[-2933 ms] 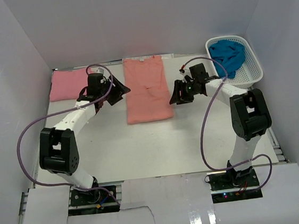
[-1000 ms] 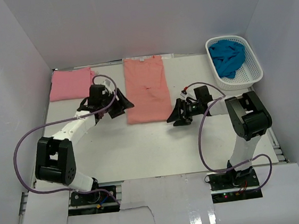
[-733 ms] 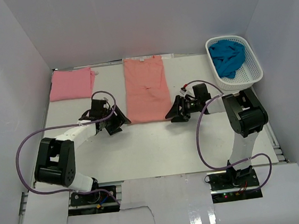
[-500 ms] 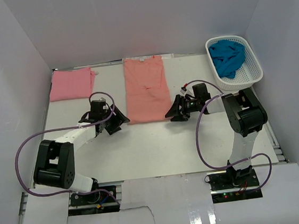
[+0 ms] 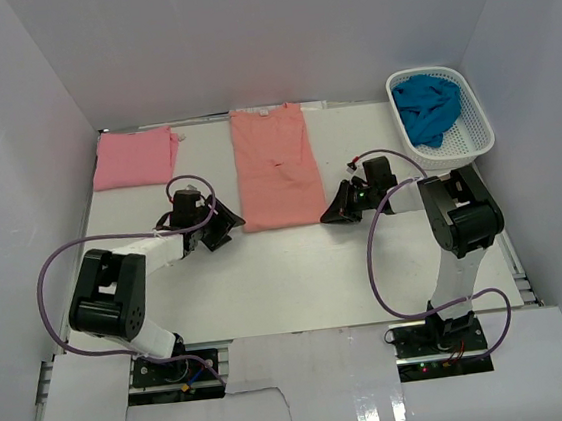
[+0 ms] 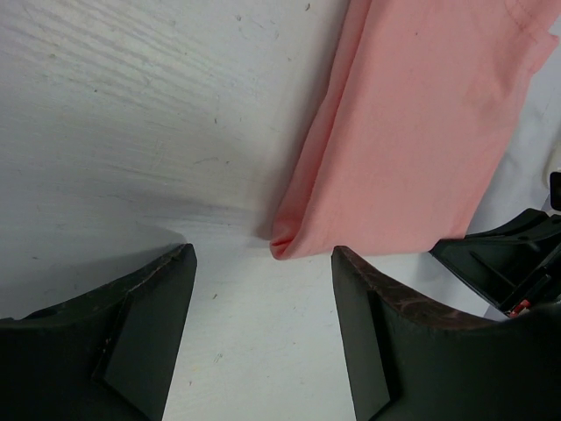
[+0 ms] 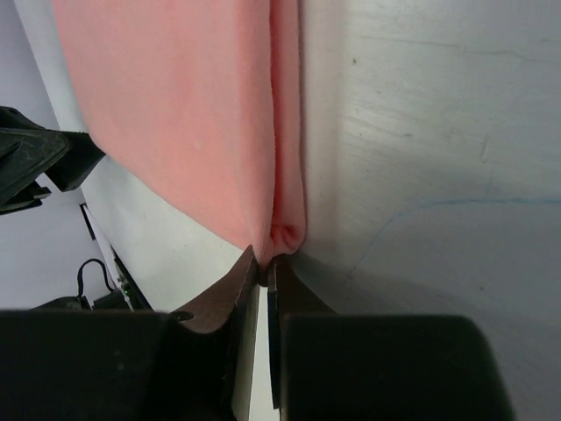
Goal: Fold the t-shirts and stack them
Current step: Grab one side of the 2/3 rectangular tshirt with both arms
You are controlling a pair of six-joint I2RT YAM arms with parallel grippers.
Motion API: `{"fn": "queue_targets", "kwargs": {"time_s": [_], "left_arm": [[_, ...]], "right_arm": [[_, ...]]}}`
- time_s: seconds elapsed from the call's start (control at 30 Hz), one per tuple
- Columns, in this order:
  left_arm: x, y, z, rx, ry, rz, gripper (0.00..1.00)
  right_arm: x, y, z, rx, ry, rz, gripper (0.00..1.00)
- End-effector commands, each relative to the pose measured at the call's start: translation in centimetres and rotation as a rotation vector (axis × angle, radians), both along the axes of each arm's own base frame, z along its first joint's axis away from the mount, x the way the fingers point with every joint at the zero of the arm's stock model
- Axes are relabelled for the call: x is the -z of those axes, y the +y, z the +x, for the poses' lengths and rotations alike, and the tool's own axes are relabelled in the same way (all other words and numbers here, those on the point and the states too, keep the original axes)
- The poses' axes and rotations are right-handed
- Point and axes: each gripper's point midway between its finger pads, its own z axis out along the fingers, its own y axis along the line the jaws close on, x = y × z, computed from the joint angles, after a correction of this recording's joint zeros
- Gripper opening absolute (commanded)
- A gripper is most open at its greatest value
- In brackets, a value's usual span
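A long salmon-orange t-shirt (image 5: 274,166) lies flat in the middle of the table, folded into a narrow strip. My right gripper (image 5: 330,215) is low at its near right corner, and in the right wrist view its jaws (image 7: 263,261) are shut, pinching the folded hem of the t-shirt (image 7: 175,114). My left gripper (image 5: 230,221) sits low by the near left corner. In the left wrist view it is open (image 6: 261,263), with the t-shirt's corner (image 6: 285,244) just ahead of its fingertips and untouched. A folded pink t-shirt (image 5: 135,157) lies at the back left. A teal-blue t-shirt (image 5: 428,105) is bunched in the basket.
A white lattice basket (image 5: 477,114) stands at the back right against the wall. White walls close in the table on the left, back and right. Purple cables loop from both arms over the near table.
Both grippers came down to the near corners of the salmon-orange t-shirt. The right gripper went from open to shut on the hem; the left stayed open.
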Motion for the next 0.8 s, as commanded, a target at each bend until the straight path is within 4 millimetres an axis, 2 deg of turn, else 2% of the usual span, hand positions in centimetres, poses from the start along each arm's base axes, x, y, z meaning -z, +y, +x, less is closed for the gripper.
{"fn": "queue_targets", "kwargs": {"time_s": [0.0,0.27,0.63,0.67,0.73,0.77], "left_arm": [[0.5,0.1,0.3,-0.016,-0.016,-0.012,0.74],[0.4,-1.1,0.6,0.028,-0.028,-0.046,0.72],[3.7,-2.5,-0.8,0.074,0.059,-0.008,0.65],[4.2,-2.6,-0.9,0.076,0.072,-0.004,0.60],[4.8,-2.3,-1.0,0.070,0.090,0.010,0.45],[5.0,-2.2,-1.2,0.068,0.096,0.018,0.25]], "right_arm": [[1.3,-1.4,0.7,0.049,-0.005,-0.091,0.08],[1.4,-1.5,0.6,0.047,-0.004,-0.097,0.08],[0.8,-1.4,1.0,0.041,-0.017,-0.093,0.08],[0.7,-1.4,1.0,0.040,-0.018,-0.091,0.08],[0.7,-1.4,1.0,0.041,-0.018,-0.092,0.08],[0.6,-1.4,1.0,0.040,-0.022,-0.094,0.08]]}}
